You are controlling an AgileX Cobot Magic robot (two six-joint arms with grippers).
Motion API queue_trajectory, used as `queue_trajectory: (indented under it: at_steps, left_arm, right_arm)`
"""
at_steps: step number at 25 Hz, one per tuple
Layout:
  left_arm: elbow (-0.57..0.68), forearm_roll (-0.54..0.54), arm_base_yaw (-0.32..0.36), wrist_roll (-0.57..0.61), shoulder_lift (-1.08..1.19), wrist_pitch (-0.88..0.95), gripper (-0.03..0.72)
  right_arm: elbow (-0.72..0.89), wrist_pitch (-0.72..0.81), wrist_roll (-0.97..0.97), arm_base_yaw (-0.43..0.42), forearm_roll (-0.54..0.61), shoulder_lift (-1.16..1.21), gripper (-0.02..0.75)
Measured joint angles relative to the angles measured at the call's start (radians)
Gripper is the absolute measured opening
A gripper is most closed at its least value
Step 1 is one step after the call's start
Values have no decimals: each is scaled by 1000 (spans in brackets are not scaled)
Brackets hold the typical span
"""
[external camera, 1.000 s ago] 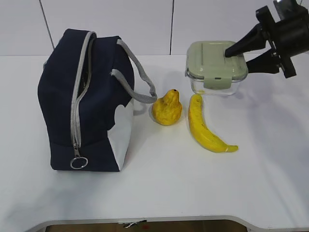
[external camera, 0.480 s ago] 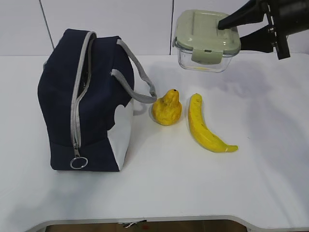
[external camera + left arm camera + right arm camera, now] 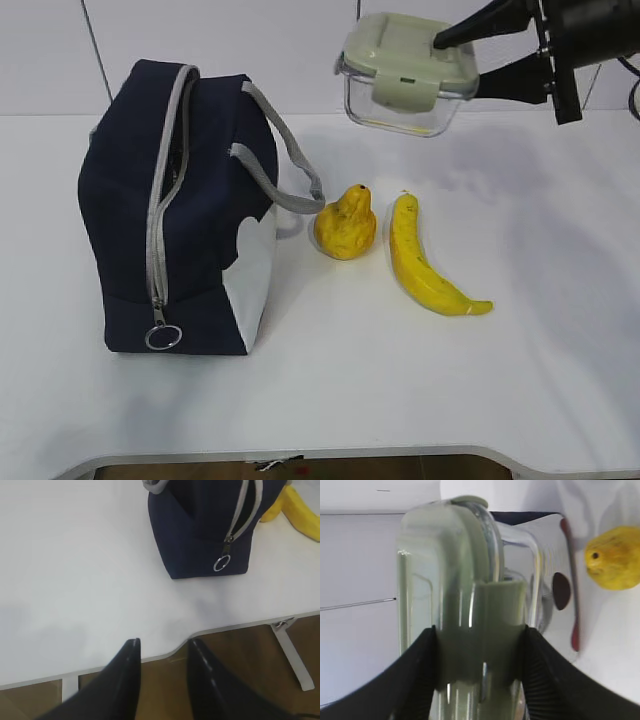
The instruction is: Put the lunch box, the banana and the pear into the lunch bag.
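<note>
A: What is seen nearest the camera in the exterior view?

B: Bare white table point(image 3: 330, 400) is seen along the bottom. Just above it, at left, the bag point(image 3: 180, 210) is stood upright, its grey zipper run down the near face to a ring pull point(image 3: 163, 337) at lower left. The zipper is seen parted along its upper stretch.

A: And the fruit?

B: The banana point(image 3: 425, 262) is laid at centre right, its stem pointed to the right and toward the camera. The pear point(image 3: 346, 224) is set upright just left of it, near the bag's grey handles but apart from them.

A: Where is the box?

B: The box point(image 3: 405, 72) is held in the air at upper centre, tilted, clear of the table, above and behind the fruit. It is clamped at its right end by the right gripper point(image 3: 470, 60), one finger laid on the green lid and one against the box's right side. In the right wrist view the box point(image 3: 470, 605) is seen pinched between both fingers point(image 3: 420, 675), with the pear point(image 3: 615, 557) at upper right.

A: And the left gripper?

B: In the left wrist view the left gripper point(image 3: 162, 652) is seen at the bottom of the frame, parted and with nothing between its fingers, over the table's near edge, well apart from the bag point(image 3: 200, 535) at upper right.
</note>
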Motion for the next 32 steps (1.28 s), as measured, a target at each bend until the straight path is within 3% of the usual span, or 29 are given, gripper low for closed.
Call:
queue_trajectory:
  at_steps: [10, 19, 26, 32]
  left_arm:
    - [0, -33, 0, 0, 0, 1, 241]
    - [0, -127, 0, 0, 9, 1, 241]
    - [0, -177, 0, 0, 47, -29, 241]
    - [0, -292, 0, 0, 98, -72, 241]
  right_arm:
    - [0, 0, 71, 101, 52, 0, 386]
    - [0, 0, 114, 169, 128, 0, 386]
    - [0, 0, 119, 190, 164, 0, 386]
    - [0, 0, 119, 192, 164, 0, 386]
